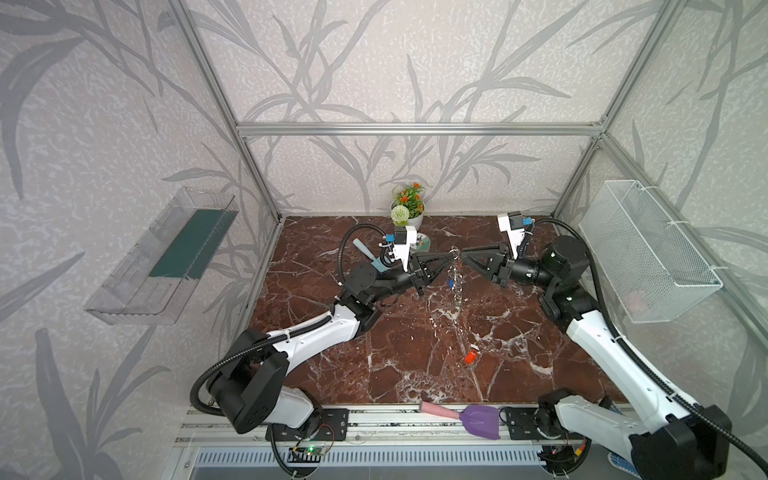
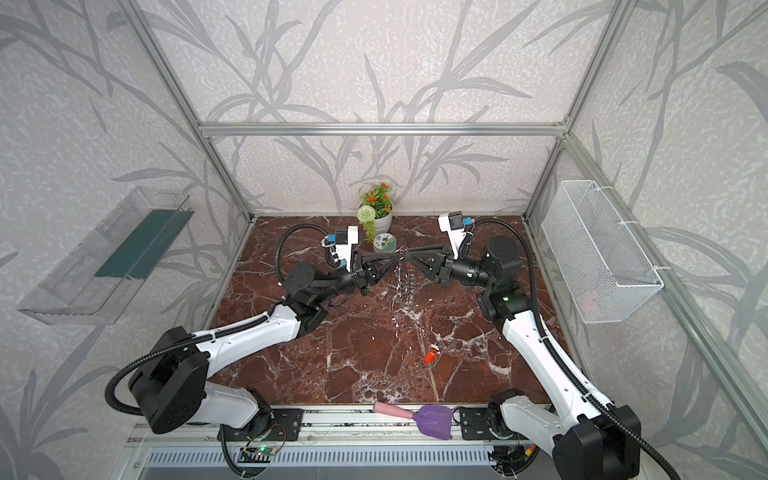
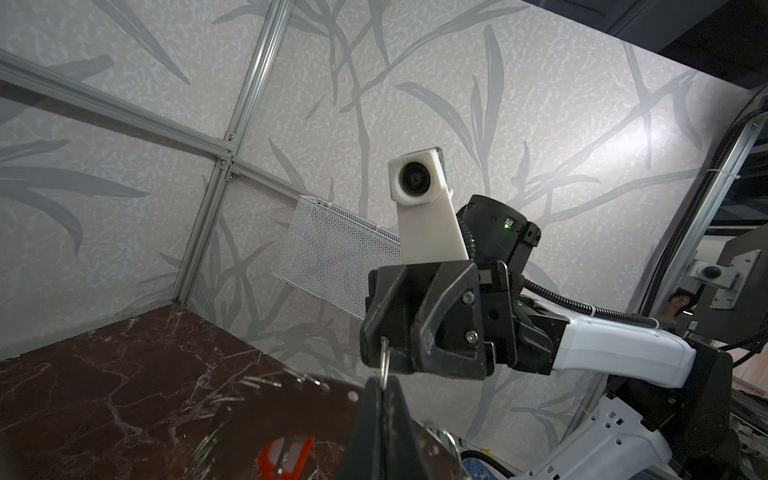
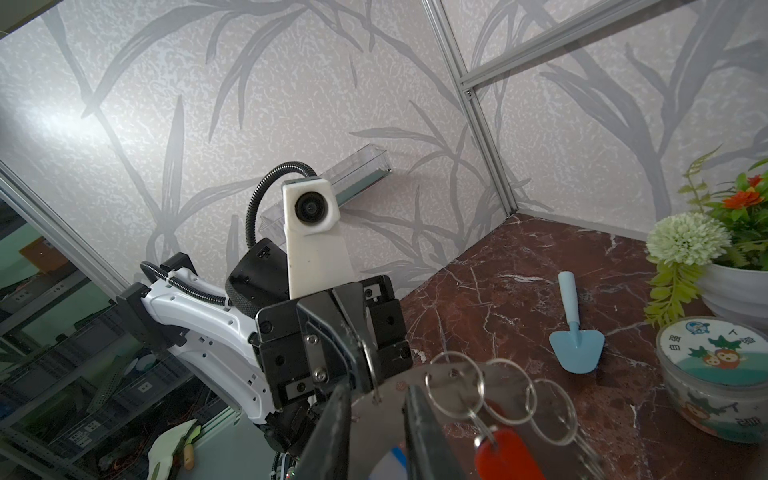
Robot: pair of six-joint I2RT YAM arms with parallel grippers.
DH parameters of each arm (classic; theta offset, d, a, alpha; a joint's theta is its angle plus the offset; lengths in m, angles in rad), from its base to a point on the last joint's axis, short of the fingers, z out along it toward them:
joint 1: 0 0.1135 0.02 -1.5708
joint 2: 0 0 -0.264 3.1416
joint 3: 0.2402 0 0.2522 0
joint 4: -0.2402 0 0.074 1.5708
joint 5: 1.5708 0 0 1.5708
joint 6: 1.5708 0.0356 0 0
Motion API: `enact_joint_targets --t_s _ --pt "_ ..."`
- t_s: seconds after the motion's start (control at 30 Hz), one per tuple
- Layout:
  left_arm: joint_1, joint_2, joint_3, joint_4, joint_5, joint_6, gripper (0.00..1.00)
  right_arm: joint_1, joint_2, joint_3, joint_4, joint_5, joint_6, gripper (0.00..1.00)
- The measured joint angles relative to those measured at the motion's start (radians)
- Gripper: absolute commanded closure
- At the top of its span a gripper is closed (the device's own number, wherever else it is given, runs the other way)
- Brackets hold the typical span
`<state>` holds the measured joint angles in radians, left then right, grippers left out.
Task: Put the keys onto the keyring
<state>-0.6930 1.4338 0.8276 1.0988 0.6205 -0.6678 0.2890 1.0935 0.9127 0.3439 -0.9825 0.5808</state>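
Keyring (image 1: 457,291) hangs on edge in the air over the far middle of the table (image 1: 374,353). The two arms meet tip to tip at its top edge. The left gripper (image 1: 448,255) reaches in from the left with its jaws pressed together, clamped on a split ring (image 4: 370,365) at the keyring's rim. The right gripper (image 1: 462,252) reaches in from the right. In the right wrist view its jaws stand a little apart on either side of the rim, and I cannot tell whether they pinch anything.

A blue key (image 1: 450,283) dangles at the left side of the keyring, and a red key (image 4: 505,453) is threaded on one of its split rings. A third one, the loose key (image 1: 471,357), red-orange, lies flat on the table nearer than the keyring and slightly to the right, well apart from both grippers.

A blue trowel (image 4: 575,349) lies on the far left part of the table, partly under the left arm in a top view. A patterned cup (image 1: 424,243) sits just beyond the left gripper, with a flower pot (image 1: 409,210) behind it at the far wall. A purple trowel (image 1: 478,422) rests on the near rail. A wire basket (image 1: 648,253) hangs on the right wall and a clear tray (image 1: 162,257) on the left wall.
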Motion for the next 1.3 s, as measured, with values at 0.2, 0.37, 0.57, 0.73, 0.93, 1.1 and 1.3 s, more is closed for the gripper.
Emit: enact_joint_targets --t_s 0.2,0.37,0.57,0.73,0.93,1.1,1.3 --pt "-0.003 0.013 -0.005 0.041 0.000 -0.028 1.00 0.006 0.009 0.000 0.019 0.000 0.010 0.76" --pt "-0.007 0.018 -0.005 0.056 0.000 -0.039 1.00 0.013 0.017 0.000 0.047 0.000 0.026 0.78" --pt "-0.008 0.022 -0.005 0.062 0.000 -0.044 1.00 0.026 0.021 -0.002 0.067 -0.004 0.037 0.80" --pt "-0.009 0.024 -0.005 0.064 0.000 -0.045 1.00 0.034 0.021 -0.016 0.079 -0.006 0.040 0.82" --pt "-0.009 0.033 -0.005 0.074 0.000 -0.055 1.00 0.039 0.027 -0.022 0.081 -0.011 0.045 0.87" --pt "-0.009 0.039 -0.005 0.084 0.000 -0.064 1.00 0.039 0.027 -0.030 0.098 -0.012 0.049 0.94" --pt "-0.009 0.039 -0.005 0.084 0.001 -0.068 1.00 0.038 0.027 -0.035 0.108 -0.006 0.047 1.00"
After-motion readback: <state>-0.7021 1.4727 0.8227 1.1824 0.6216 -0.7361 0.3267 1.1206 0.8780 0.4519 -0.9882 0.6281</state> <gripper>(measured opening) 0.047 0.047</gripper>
